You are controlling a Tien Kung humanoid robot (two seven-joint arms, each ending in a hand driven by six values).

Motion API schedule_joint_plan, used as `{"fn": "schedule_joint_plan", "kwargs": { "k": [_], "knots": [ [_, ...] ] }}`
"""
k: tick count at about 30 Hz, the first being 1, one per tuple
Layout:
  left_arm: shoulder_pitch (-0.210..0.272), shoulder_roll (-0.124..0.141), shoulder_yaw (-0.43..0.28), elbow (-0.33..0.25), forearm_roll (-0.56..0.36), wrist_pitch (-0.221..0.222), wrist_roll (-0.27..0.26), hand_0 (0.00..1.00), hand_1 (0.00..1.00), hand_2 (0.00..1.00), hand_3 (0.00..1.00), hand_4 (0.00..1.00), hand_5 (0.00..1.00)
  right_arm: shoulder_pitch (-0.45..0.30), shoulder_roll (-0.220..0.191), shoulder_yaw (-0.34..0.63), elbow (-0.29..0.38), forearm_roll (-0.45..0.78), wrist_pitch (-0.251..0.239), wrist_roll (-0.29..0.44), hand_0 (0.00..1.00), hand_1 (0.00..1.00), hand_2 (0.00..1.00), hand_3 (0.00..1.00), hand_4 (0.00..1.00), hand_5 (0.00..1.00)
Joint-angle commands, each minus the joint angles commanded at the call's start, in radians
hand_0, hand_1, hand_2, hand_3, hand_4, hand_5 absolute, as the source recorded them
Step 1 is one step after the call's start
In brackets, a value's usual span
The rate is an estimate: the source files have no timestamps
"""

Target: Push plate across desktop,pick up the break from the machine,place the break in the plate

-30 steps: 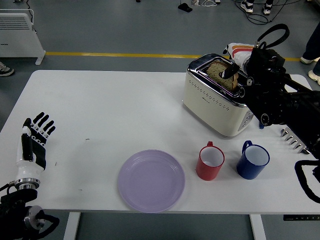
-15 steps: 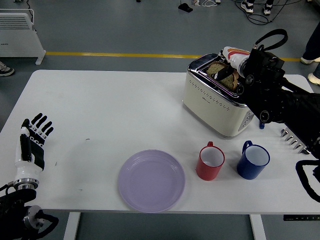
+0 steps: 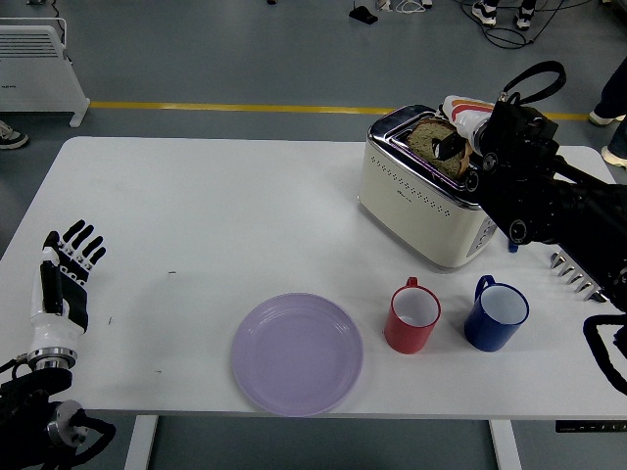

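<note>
A brown slice of bread (image 3: 429,140) stands in the top slot of a cream boxy toaster with a chrome top (image 3: 423,201). The robot's black right hand (image 3: 462,145) has its fingertips closed on the slice's upper right edge; how firm the grip is cannot be told. The hold looks shallow, so the slice could tear, slip back into the slot, or drag the toaster along if lifted at an angle.

The round lilac plastic plate (image 3: 297,353) lies well in front of the toaster, to its left, near the white surface's (image 3: 216,225) front edge. A red mug (image 3: 411,317) and a blue mug (image 3: 495,313) stand just in front of the toaster, near the path to the plate; a low carry could knock them. The left hand (image 3: 65,277) rests far left of the toaster, fingers spread, empty
</note>
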Motion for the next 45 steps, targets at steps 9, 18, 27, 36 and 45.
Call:
{"fn": "schedule_joint_plan", "kwargs": {
  "k": [9,18,27,36,45],
  "knots": [
    [0.000,0.000,-0.006,0.002,0.000,0.000,0.001,0.770,0.777,0.819,0.762,0.550,0.998,0.005,-0.008,0.076,0.132,-0.051,0.027,-0.055,0.417,0.394,0.403,0.442,0.257,0.002],
    [0.000,0.000,-0.016,-0.001,0.002,-0.001,0.006,0.769,0.775,0.817,0.761,0.550,0.998,0.025,-0.107,0.164,0.324,-0.131,-0.020,-0.091,0.400,0.376,0.390,0.423,0.230,0.002],
    [0.006,0.000,-0.025,-0.007,0.004,0.003,0.006,0.769,0.774,0.816,0.757,0.549,0.998,-0.059,-0.260,0.123,0.635,0.091,-0.062,-0.086,0.372,0.367,0.381,0.416,0.216,0.002],
    [0.008,0.000,-0.023,0.000,0.004,0.009,0.011,0.768,0.774,0.814,0.752,0.551,0.998,-0.100,-0.320,-0.169,0.911,0.398,-0.124,-0.063,0.377,0.365,0.379,0.414,0.227,0.002],
    [0.014,0.000,-0.015,0.007,-0.004,0.006,0.011,0.768,0.771,0.813,0.748,0.548,0.998,-0.081,-0.306,-0.381,1.001,0.573,-0.112,-0.043,0.355,0.355,0.371,0.405,0.203,0.002]
  ]
}}
